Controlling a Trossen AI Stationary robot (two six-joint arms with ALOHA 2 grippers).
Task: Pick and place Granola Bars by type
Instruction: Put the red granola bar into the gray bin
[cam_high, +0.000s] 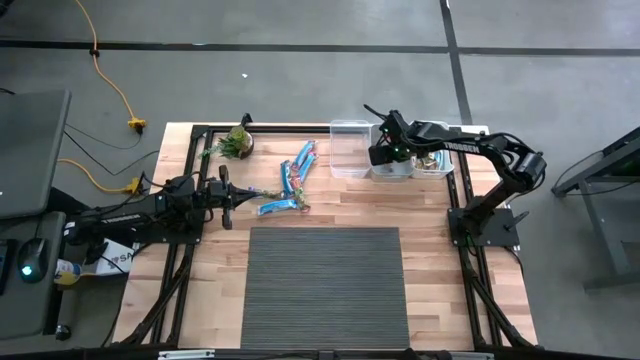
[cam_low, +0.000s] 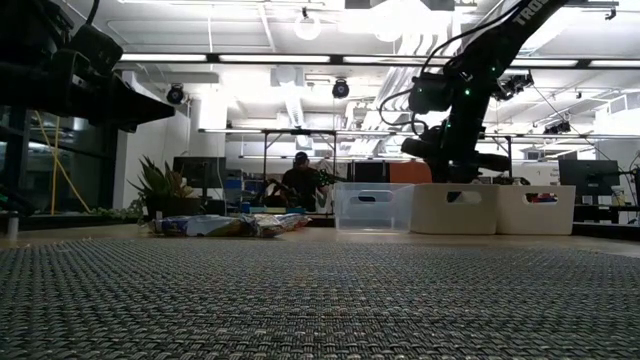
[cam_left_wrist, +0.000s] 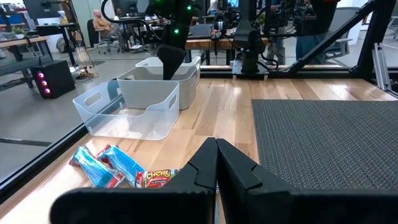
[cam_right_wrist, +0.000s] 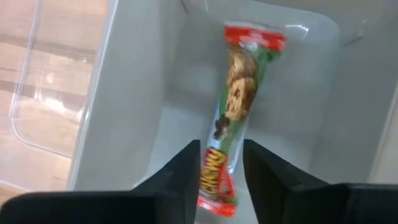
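My right gripper (cam_high: 379, 152) hangs over the middle bin (cam_high: 392, 172) at the table's far right, opening to let go of a green-and-red granola bar (cam_right_wrist: 235, 106). Several other bars, blue and blue-red-white, lie flat on the wood left of the bins (cam_high: 297, 170), (cam_high: 283, 206), (cam_left_wrist: 102, 167); one of them reads "Chewy" (cam_left_wrist: 158, 177). My left gripper (cam_high: 228, 196) waits shut near the table's left side, just left of those bars, touching nothing. My right gripper is letting go of the green-and-red bar, its "Chewy" end (cam_right_wrist: 213, 163) between the two opening fingers (cam_right_wrist: 186, 171), which come from above and point down into the middle bin. The bar lies on the bin's floor.
Three bins stand in a row at the far right: a clear one (cam_high: 350, 130), the middle one, and a right one (cam_high: 436, 168) with something in it. A small potted plant (cam_high: 237, 142) sits at the far left. A grey woven mat (cam_high: 325, 285) covers the near middle.
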